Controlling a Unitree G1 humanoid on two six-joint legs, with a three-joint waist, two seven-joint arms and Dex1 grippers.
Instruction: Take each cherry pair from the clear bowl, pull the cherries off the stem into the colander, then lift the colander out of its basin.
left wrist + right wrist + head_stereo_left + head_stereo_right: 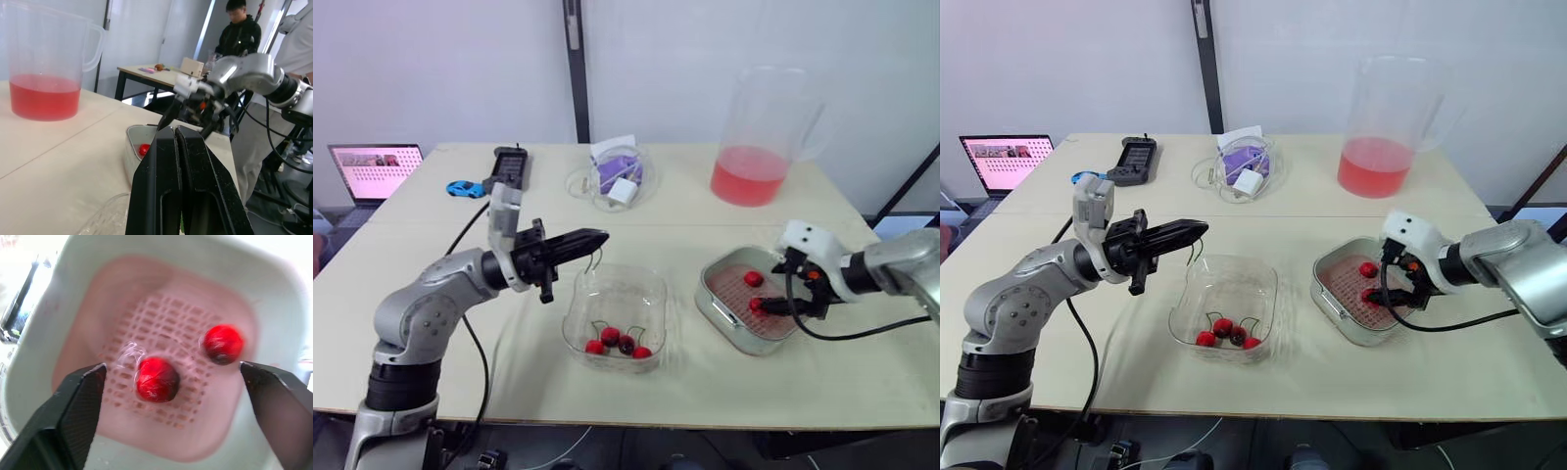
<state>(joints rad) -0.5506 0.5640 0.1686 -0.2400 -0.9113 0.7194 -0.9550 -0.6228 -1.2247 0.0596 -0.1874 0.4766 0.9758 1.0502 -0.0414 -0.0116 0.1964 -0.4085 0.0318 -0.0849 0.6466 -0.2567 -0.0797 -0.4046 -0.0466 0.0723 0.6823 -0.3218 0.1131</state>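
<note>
The clear bowl [615, 311] sits at the table's middle front, with several red cherries [618, 343] on stems in it. Just above its left rim my left gripper [598, 238] is shut on a thin bare stem [594, 260] that hangs from the tips. To the right, a pink colander [736, 286] rests inside its pale basin [717, 305]. Two loose cherries [157, 379] [223, 343] lie on the colander's mesh. My right gripper [171, 368] hovers open directly over them, holding nothing.
A clear pitcher [756, 147] of red liquid stands at the back right. A small clear bowl [612, 178] of oddments, a black device [509, 168], a blue toy car [464, 188] and a laptop [374, 168] lie along the back. A person [239, 36] stands far off.
</note>
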